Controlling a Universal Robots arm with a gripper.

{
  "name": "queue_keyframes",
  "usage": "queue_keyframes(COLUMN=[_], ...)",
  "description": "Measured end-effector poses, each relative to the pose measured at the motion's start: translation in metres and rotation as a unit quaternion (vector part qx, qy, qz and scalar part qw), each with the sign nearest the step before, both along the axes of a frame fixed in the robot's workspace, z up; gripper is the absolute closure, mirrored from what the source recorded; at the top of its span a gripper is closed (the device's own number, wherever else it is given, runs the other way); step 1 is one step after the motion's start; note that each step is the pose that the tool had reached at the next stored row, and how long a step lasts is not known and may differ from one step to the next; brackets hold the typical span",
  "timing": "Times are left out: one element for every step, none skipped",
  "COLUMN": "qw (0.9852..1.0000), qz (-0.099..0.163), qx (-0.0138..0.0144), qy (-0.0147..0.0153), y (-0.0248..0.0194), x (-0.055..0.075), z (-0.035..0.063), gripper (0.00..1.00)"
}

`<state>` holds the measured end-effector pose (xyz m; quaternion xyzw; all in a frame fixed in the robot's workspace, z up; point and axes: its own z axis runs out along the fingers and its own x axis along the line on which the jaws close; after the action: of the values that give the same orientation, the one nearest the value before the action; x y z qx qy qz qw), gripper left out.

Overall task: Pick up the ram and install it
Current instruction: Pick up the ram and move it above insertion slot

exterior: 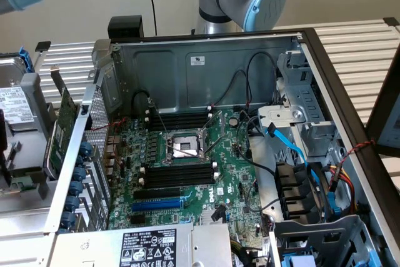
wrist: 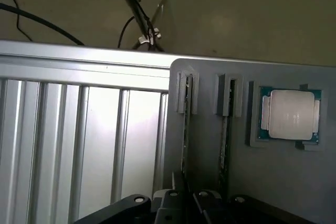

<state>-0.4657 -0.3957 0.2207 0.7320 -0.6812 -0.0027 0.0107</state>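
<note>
Ext. view: even, bright light, sharp, soft shadows inside the case (exterior: 206,73); wrist view dimmer, soft-focus, w/ glare on the slatted tabletop (wrist: 102,129) & blurred foreground

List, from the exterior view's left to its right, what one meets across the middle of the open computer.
hard drive → green expansion card → CPU socket → blue cable

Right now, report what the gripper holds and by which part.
It cannot be told. The gripper is at one end of the ram standing on edge in the gray holder, but whether it grips that end is not visible.
</note>
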Motion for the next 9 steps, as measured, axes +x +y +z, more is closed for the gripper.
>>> queue_keyframes(qw=[1.0000,1.0000,1.0000,1.0000,1.0000,1.0000,1.0000,1.0000,1.0000], qz=[0.000,0.000,0.000,0.000,0.000,0.000,0.000,0.000,0.000], qx=[-0.0001,-0.0001,-0.0002,-0.0001,-0.0001,-0.0002,-0.0001,-0.0001,-0.0002], qy=[0.0000,0.0000,0.0000,-0.0001,0.0000,0.0000,-0.0001,0.0000,0.0000], y=[-0.0001,-0.0001,-0.0001,-0.0001,-0.0001,-0.0002,-0.0002,-0.0003,-0.0005], x=[0.000,0.000,0.000,0.000,0.000,0.000,0.000,0.000,0.000], z=[0.0047,0.0092,0.0138,0.0183,0.0228,0.0273,0.0321,0.0367,0.0412], gripper=[0.87,0.87,0.87,0.87,0.87,0.87,0.87,0.87,0.87])
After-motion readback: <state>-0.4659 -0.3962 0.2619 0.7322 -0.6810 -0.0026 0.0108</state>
